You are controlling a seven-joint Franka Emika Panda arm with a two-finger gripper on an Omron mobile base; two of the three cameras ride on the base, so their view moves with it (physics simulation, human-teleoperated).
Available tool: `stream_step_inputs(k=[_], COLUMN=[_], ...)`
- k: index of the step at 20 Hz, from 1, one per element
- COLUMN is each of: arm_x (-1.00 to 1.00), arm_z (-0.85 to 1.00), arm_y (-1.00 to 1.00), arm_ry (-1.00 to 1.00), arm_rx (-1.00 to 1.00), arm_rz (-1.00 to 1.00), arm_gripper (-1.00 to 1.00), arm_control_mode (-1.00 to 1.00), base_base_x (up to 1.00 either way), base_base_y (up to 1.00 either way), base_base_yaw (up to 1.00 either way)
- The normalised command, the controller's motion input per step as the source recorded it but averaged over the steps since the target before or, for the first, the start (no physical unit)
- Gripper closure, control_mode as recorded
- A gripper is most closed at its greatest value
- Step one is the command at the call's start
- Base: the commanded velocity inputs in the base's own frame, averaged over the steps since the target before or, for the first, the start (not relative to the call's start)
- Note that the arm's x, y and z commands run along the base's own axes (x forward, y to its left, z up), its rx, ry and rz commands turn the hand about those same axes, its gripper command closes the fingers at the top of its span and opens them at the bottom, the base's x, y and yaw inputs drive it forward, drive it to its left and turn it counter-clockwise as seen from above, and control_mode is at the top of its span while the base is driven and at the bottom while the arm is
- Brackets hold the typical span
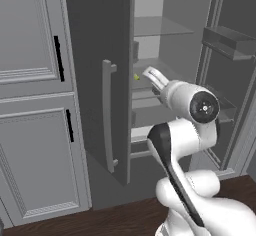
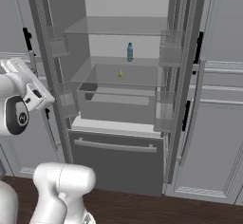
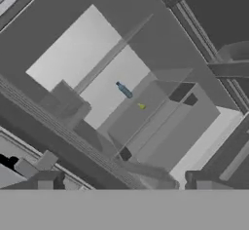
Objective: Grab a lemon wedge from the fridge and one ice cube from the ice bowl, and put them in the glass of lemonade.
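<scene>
While fridge [image 2: 118,161] gapes, bottle [image 2: 130,52] label perhaps unreadable

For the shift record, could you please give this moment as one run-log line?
fridge: doors open | lemon wedge: on glass shelf, near bottle | gripper: open, empty, short of wedge

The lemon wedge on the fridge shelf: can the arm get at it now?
Probably yes. The fridge doors stand open, the lemon wedge lies alone on its glass shelf, and the blue bottle stands behind it, apart. Open jaws already face in.
</scene>
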Motion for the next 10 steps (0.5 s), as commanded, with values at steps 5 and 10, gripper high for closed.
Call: stream_step_inputs(k=[5,10], arm_x=[-0.37,0.0], arm_z=[-0.08,-0.03], arm_y=[-0.75,-0.03], arm_ry=[-0.01,0.34], arm_rx=[0.53,0.42], arm_rz=[0.0,0.0], arm_gripper=[-1.0,-1.0], arm_control_mode=[-1.0,-1.0], base_base_x=[0.0,0.0], base_base_y=[0.0,0.0], base_base_yaw=[0.0,0.0])
